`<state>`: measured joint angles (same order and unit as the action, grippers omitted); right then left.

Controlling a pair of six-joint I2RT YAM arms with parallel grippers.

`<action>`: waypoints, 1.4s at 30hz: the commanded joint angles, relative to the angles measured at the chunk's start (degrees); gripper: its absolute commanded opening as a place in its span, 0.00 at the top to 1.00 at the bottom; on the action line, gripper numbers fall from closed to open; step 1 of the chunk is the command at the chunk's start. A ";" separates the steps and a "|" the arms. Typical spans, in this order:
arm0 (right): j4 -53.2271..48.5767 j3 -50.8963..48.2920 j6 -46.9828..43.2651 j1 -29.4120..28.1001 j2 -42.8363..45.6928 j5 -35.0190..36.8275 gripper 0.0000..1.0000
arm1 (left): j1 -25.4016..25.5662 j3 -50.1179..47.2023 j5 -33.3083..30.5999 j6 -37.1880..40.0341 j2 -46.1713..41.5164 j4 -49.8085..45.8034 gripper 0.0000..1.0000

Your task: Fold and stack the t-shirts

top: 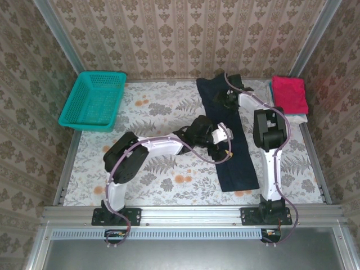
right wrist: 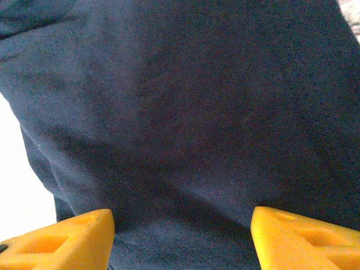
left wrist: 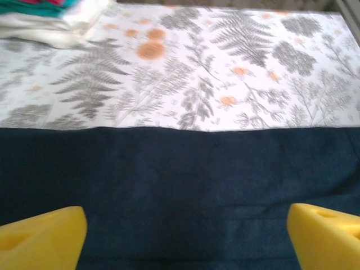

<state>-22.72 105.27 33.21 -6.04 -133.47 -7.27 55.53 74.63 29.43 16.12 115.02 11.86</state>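
Note:
The dark navy t-shirt (top: 239, 169) lies as a long folded strip running from the back of the table toward the front right. My left gripper (top: 220, 151) hovers open over the strip's left edge near its middle; its yellow fingertips (left wrist: 39, 236) stand wide apart above the navy cloth (left wrist: 185, 180). My right gripper (top: 228, 97) is at the strip's far end, open, with its fingertips (right wrist: 304, 239) spread over the navy cloth (right wrist: 185, 112). The magenta-pink t-shirt (top: 289, 93) lies folded on a teal one, with the white t-shirt (top: 297, 117) beneath, at the back right.
A teal mesh basket (top: 93, 101) stands at the back left. The floral tablecloth (top: 157, 112) covers the table between basket and strip. The folded white shirt (left wrist: 50, 25) lies beyond the strip in the left wrist view. Patterned walls close in three sides.

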 commanded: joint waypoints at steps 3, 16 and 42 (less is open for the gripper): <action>-3.20 -2.70 -0.95 1.73 1.85 0.68 0.32 | 0.81 9.38 6.96 15.19 7.94 -18.54 0.23; -0.84 -7.36 0.23 1.84 3.83 -1.03 0.32 | -3.71 10.48 7.74 20.47 12.12 -33.06 0.48; -5.53 15.17 5.85 -9.11 -11.65 -1.35 0.33 | -13.35 -12.56 1.03 14.55 -1.84 -30.82 0.46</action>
<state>-24.82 117.34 37.34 -14.98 -140.77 -7.97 43.68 65.25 34.83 32.58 112.42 -11.27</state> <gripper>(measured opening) 0.676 0.536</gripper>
